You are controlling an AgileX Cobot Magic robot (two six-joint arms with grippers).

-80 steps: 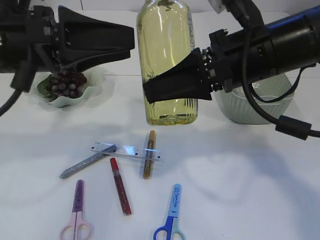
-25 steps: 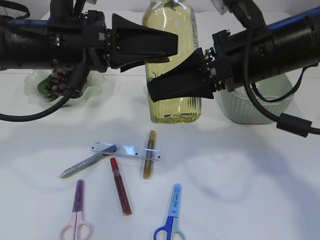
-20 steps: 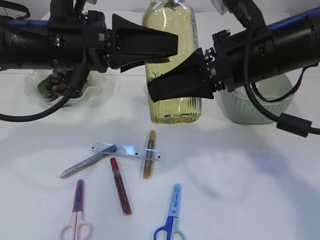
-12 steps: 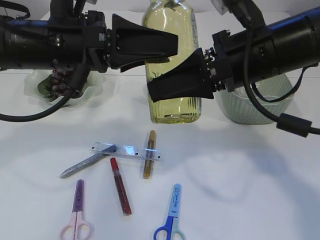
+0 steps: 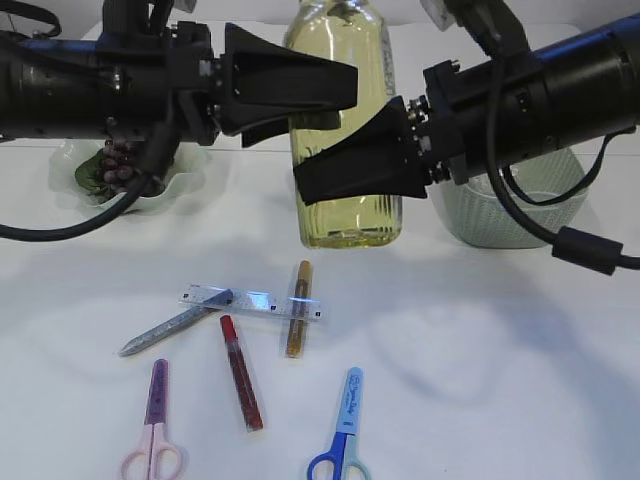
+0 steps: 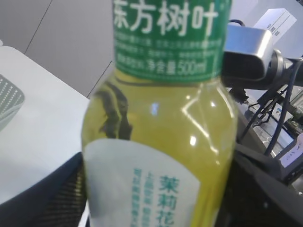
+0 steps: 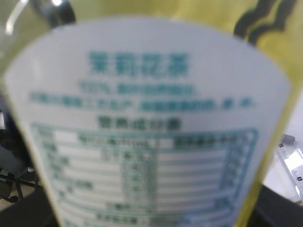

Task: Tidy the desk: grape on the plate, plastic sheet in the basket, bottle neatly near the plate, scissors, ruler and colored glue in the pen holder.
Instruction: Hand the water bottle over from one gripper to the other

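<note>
The bottle (image 5: 350, 205), full of yellow tea, is held upright above the table and fills the left wrist view (image 6: 156, 142) and the right wrist view (image 7: 151, 118). My right gripper (image 5: 300, 185) is shut on its lower body from the right. My left gripper (image 5: 345, 100) reaches in from the left higher up, its jaws spread on either side of the bottle. Grapes (image 5: 120, 165) lie on the green plate (image 5: 190, 178). Near the front lie the clear ruler (image 5: 250, 300), silver (image 5: 170, 330), red (image 5: 240, 372) and gold (image 5: 298, 310) glue sticks, pink scissors (image 5: 155, 425) and blue scissors (image 5: 340, 430). The pen holder and plastic sheet are out of view.
A pale green woven basket (image 5: 510, 215) stands behind my right arm at the back right. Both black arms cross the scene at bottle height. The small items are spread over the front half of the white table.
My left gripper's jaws have moved in around the bottle. The bottle, the right arm and the items on the table have stayed put.
</note>
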